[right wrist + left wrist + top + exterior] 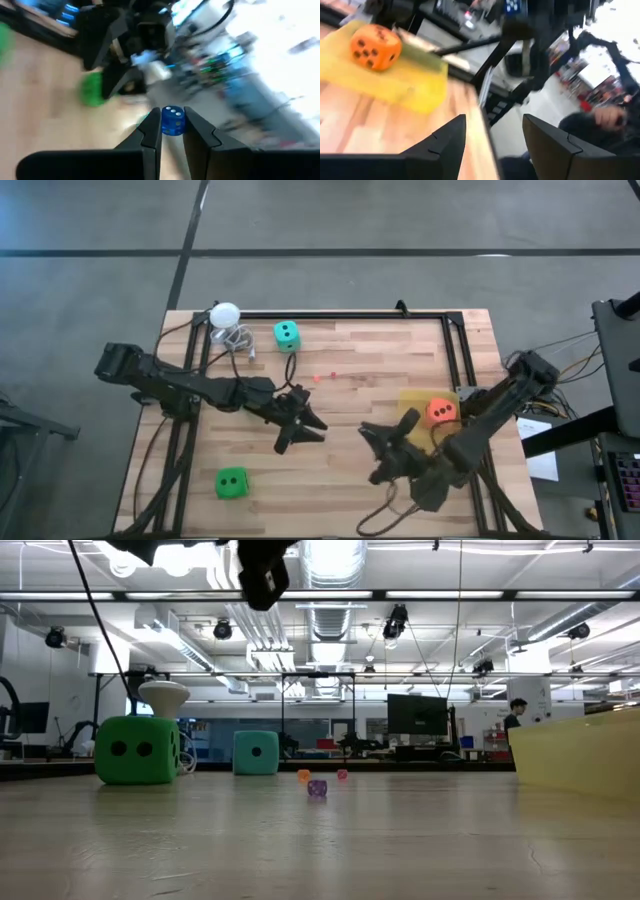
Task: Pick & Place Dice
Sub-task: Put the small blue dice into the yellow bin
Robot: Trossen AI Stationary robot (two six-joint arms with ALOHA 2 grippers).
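Honestly no words, labels or brand names are readable anywhere here (the only markings are pips on the dice, like the orange-red die [375, 47] showing dark dots).

Blurred green die [92, 90] in right wrist view; tiny, indistinct specks [331, 375] on tabletop.

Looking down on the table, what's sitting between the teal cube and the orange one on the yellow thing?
From above, between the teal die and the orange die on its yellow tray lies mostly bare wood, with a few tiny reddish bits scattered on it.
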